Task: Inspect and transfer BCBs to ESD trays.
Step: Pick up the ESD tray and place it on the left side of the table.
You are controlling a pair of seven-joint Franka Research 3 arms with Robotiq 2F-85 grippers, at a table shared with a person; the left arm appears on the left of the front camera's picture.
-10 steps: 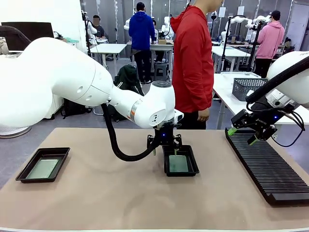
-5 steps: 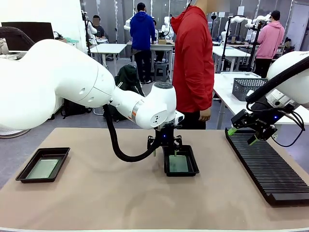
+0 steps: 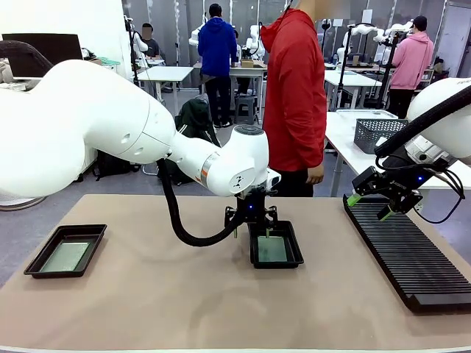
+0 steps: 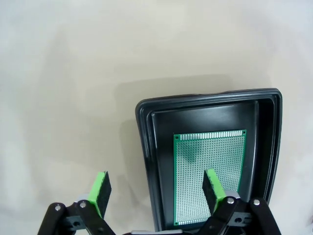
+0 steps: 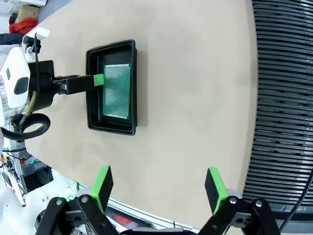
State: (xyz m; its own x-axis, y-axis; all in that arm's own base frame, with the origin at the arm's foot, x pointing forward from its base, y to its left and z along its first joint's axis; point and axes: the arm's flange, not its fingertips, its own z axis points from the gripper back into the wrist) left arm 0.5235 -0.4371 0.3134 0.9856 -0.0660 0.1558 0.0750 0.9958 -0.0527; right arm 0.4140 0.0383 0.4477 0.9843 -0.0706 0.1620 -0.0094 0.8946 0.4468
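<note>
The left gripper (image 4: 157,191) is hovering released at the bottom of the frame, its fingers straddling the left rim of the ESD tray (image 4: 146,161); the BCB (image 4: 208,176) is lying flat inside, lower right.

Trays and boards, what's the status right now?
Both grippers open: left gripper over middle tray, right gripper above rack. One board in it, another in left tray. Nothing blocking.

a robotics lab: rows of white tables (image 3: 165,73), people standing among them.
</note>
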